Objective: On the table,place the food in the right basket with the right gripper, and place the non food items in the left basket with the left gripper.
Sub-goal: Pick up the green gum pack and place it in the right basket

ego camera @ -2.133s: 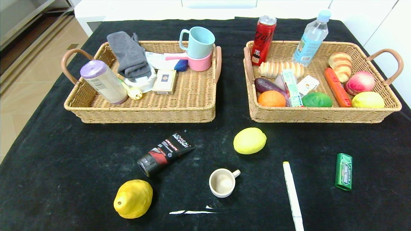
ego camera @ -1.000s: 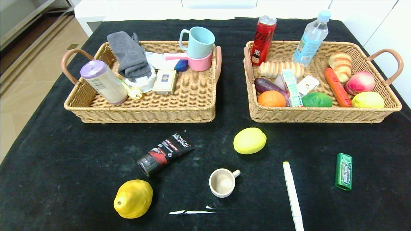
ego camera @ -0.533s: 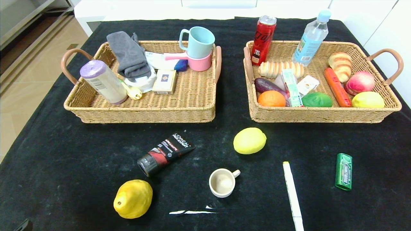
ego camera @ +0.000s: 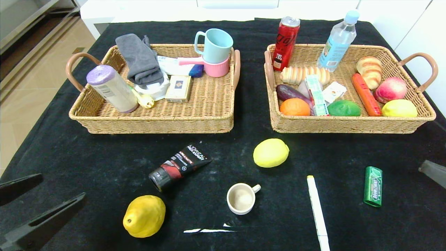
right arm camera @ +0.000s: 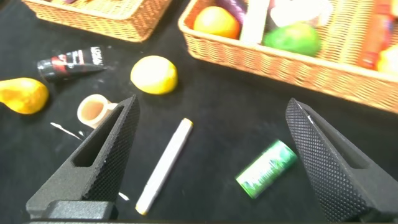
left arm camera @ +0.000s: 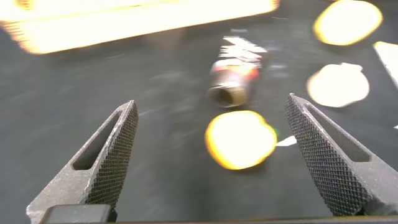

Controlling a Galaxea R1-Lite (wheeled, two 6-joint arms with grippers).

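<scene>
Left end effector (ego camera: 33, 202) hovers open over black-draped table (ego camera: 87, 157) beside tiled floor (ego camera: 21, 101).

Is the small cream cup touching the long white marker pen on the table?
Apart. The head view shows bare black cloth between the small cream cup and the white marker pen; the cup's handle points toward the pen but stops short.

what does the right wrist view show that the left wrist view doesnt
Only the right wrist view: the green gum pack, the full white marker pen, the right basket with its fruit, and the open right gripper.

Only the left wrist view: the open left gripper up close, aimed toward the bumpy yellow fruit.

Both: the black and red cosmetic tube, the cream cup, the lemon, the bumpy yellow fruit and the black table.
</scene>
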